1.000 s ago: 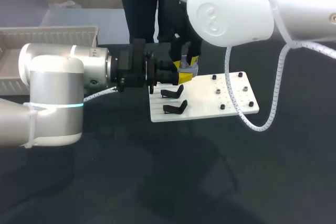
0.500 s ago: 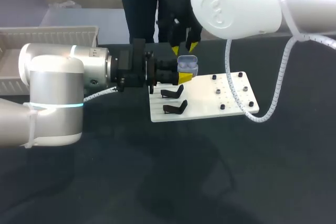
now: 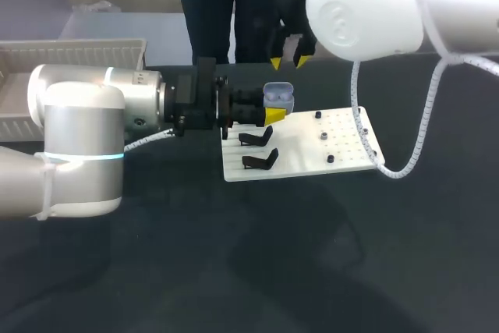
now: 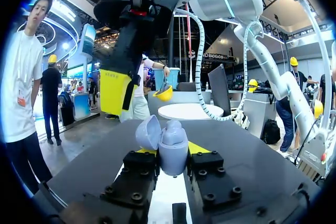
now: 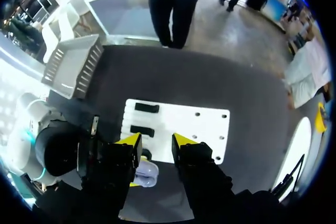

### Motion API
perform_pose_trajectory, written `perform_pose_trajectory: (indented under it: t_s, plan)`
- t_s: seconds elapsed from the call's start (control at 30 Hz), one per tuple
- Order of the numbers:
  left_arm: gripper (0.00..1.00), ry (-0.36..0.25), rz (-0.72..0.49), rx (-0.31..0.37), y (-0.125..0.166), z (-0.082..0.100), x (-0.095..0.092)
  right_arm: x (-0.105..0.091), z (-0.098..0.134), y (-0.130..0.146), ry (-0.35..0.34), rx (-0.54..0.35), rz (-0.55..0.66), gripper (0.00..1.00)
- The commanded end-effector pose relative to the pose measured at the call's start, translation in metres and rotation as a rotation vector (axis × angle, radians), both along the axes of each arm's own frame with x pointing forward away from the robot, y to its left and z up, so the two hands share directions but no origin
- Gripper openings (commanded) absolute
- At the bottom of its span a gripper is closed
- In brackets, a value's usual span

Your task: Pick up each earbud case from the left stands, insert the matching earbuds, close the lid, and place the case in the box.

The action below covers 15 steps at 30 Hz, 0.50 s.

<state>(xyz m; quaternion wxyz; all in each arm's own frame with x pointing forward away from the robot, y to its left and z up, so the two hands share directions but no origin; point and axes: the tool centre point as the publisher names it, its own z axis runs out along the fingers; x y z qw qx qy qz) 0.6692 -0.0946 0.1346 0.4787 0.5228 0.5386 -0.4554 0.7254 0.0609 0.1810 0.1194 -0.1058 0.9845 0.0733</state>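
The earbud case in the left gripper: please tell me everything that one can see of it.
The case is small, rounded and pale lilac-grey, with a smooth plastic look. Its lid is open, tilted back to one side, and a rounded shape shows in the opening; whether that is an earbud cannot be told. The case stands upright, clamped from two sides by the yellow-tipped fingers of the left gripper, near the white board's edge. The right gripper is open above it, apart.
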Motion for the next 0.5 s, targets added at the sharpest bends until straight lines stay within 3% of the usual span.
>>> perform_pose_trajectory:
  t_s: [0.03,0.5]
  plan:
    - [0.00,-0.005,0.005,-0.005,0.000,-0.001,-0.001,0.006,-0.010,0.002,0.028,-0.006,-0.012,0.36]
    - [0.00,-0.005,0.005,-0.005,0.000,-0.001,-0.001,-0.026,-0.015,-0.008,0.054,-0.004,-0.029,0.36]
